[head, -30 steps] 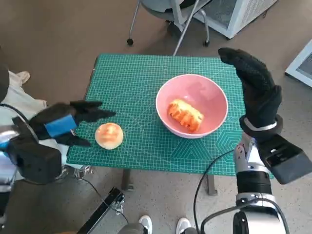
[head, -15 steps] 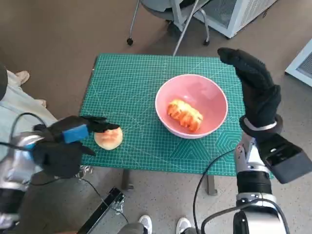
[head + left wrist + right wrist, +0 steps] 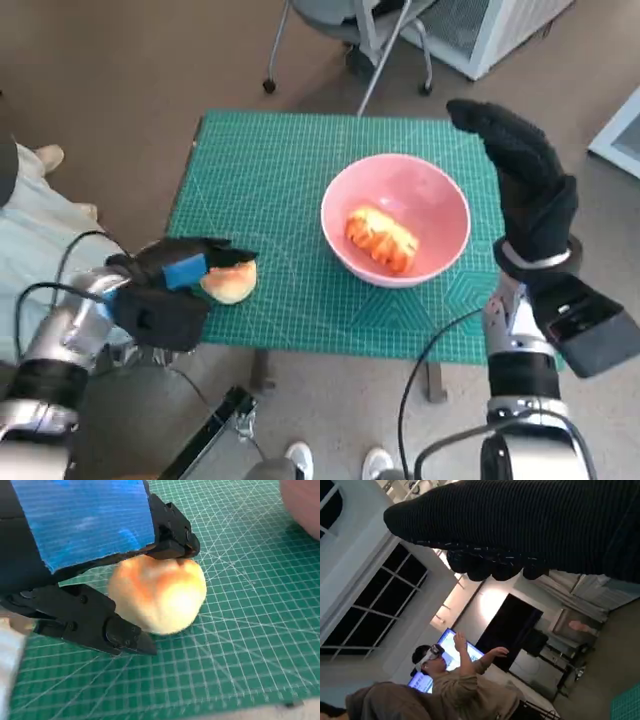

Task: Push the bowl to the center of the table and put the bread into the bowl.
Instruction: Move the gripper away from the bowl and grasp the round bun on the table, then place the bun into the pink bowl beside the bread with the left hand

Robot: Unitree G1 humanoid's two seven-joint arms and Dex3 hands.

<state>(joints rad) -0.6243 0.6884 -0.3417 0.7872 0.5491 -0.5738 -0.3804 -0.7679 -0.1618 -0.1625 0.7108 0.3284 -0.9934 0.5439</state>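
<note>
Head view, tabletop: a small tabletop covered by a green gridded cutting mat (image 3: pixel 270 180).
Head view, bowl: a pink round bowl (image 3: pixel 396 231) stood right of the mat's middle, with a glazed orange-brown ridged pastry (image 3: pixel 381 238) lying inside it.
Head view, bread: a round pale golden bread roll (image 3: pixel 230 280) lay on the mat near its 8 o'clock corner, well apart from the bowl.
Head view, left hand: the black left hand with blue tape on its back (image 3: pixel 178 285) was at the roll, fingers reaching over its top.
Head view, right hand: the right hand in a black knitted glove (image 3: pixel 525 180) stood raised at 3 o'clock of the bowl, fingers extended and together, gripping nothing.
Left wrist view, grasp: one black finger (image 3: pixel 172 532) pressed on the roll's (image 3: pixel 160 592) top and another lay along its underside edge, so the roll sat clasped between them while resting on the mat (image 3: pixel 250 630).
Right wrist view, glove: the glove (image 3: pixel 530 525) filled the top of the frame; a seated person (image 3: pixel 455 680) with raised arms showed behind it.
</note>
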